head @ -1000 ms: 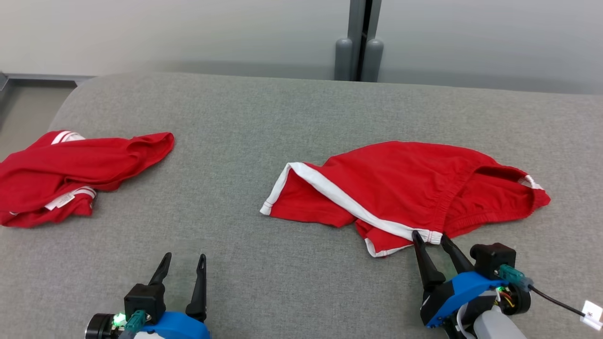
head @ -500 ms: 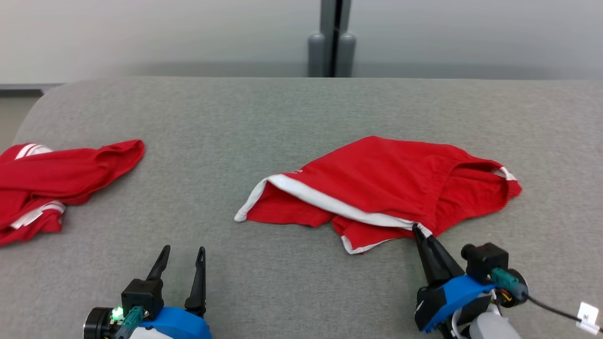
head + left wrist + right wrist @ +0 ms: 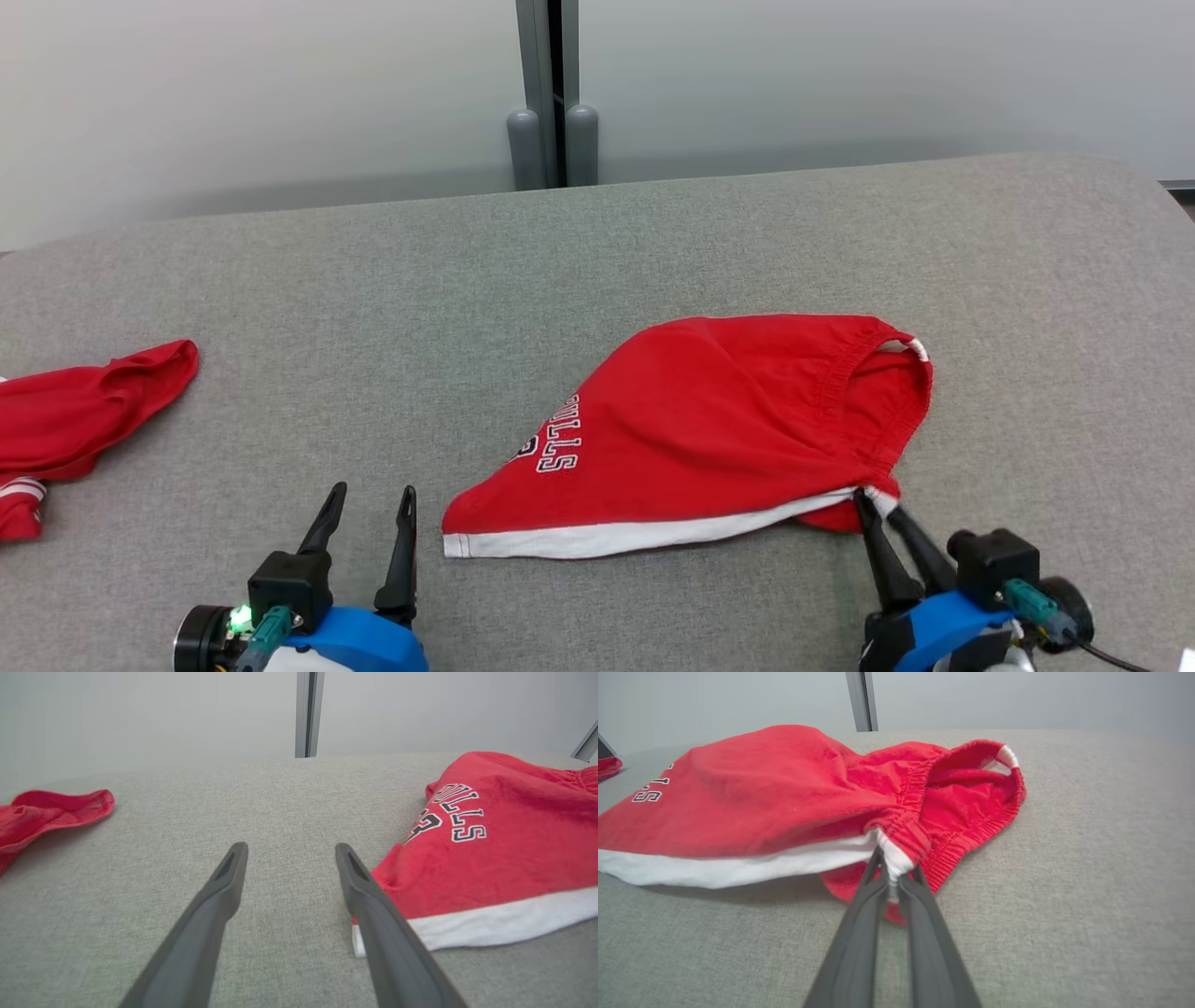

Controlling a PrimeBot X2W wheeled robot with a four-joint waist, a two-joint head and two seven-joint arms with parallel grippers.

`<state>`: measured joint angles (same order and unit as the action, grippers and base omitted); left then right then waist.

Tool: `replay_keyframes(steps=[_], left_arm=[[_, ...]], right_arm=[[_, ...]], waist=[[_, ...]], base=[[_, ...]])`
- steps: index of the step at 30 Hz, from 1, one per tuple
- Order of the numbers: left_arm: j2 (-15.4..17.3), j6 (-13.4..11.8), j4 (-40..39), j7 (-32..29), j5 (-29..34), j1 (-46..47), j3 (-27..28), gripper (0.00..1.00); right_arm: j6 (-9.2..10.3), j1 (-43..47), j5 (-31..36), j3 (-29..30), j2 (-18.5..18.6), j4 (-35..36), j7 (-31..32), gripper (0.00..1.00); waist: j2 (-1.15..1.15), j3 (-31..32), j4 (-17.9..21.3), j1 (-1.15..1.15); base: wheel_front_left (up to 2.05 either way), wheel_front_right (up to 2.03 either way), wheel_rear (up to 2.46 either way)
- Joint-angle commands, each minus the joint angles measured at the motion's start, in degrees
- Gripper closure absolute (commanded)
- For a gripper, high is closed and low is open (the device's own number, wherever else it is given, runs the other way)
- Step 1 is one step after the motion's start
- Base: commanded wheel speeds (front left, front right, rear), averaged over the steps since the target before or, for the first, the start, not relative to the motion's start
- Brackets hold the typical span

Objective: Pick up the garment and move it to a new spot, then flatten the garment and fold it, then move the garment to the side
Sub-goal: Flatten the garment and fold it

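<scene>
The right gripper (image 3: 873,499) is pinched tight on the near corner of the red cotton shorts (image 3: 709,439), right where the gathered elastic waistband (image 3: 845,392) meets the white hem stripe (image 3: 635,535). In the right wrist view a bit of white fabric is wedged between its two dark fingers with barely any gap. My guess is it grabs that corner because the seam is thick there and won't slip, and pulling from a corner lets the rest trail along flat-ish. Most of the shorts lie on the grey woven tabletop (image 3: 597,261), a bit right of centre. The printed black-and-white lettering (image 3: 558,439) faces up and the waistband opening gapes on the far right. So I'd call this the "move it to a new spot" part, with flattening and folding not yet done. The left gripper (image 3: 373,490) sits low at the near edge with its fingers spread wide and nothing between them. Its right finger is just beside the shorts' left tip, probably parked there for the flattening. Further out, a second crumpled red garment (image 3: 84,411) lies well apart at the far left edge, untouched. Count: two grippers (one gripping, one empty), four fingers and two red garments.
</scene>
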<state>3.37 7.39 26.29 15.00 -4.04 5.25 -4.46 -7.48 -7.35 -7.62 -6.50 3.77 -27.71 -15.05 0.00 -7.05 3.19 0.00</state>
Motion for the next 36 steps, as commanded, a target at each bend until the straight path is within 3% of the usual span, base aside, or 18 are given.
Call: replay_keyframes(steps=[1, 7, 14, 27, 36], left_arm=[[0.11, -0.09, -0.27, 0.27, 0.14, 0.75, 0.38, 0.00], [0.53, -1.20, -0.70, 0.27, 0.85, 0.41, 1.84, 0.00], [0.41, -1.93, -1.67, 0.27, 1.21, 0.21, 2.96, 0.00], [0.05, -5.24, -2.66, 0.27, 2.86, -3.96, 2.70, 0.00], [0.02, -5.57, -2.50, 0.27, 2.49, -4.95, 3.05, 0.00]], right_arm=[[-0.03, -1.19, 2.01, 0.62, 0.03, 0.85, -0.19, 0.00], [-0.02, -3.30, 11.91, 6.63, -0.81, 8.66, -0.18, 0.00], [-0.02, -1.42, 8.93, 4.39, -0.75, 15.67, -0.18, 0.00], [-0.03, 3.83, 3.81, 7.48, -0.82, 9.86, -0.19, 0.00], [-0.03, 4.23, 2.59, 7.55, -0.80, 8.41, -0.19, 0.00]], waist=[[0.00, 0.13, -0.11, 0.00], [0.00, 0.95, -1.10, 0.00], [0.00, 2.39, -2.54, 0.00], [0.00, 6.66, -3.29, 0.00], [0.00, 7.36, -3.40, 0.00]], base=[[0.00, 0.00, 0.00], [0.00, 0.00, 0.00], [0.00, 0.00, 0.00], [0.00, 0.00, 0.00], [0.00, 0.00, 0.00]])
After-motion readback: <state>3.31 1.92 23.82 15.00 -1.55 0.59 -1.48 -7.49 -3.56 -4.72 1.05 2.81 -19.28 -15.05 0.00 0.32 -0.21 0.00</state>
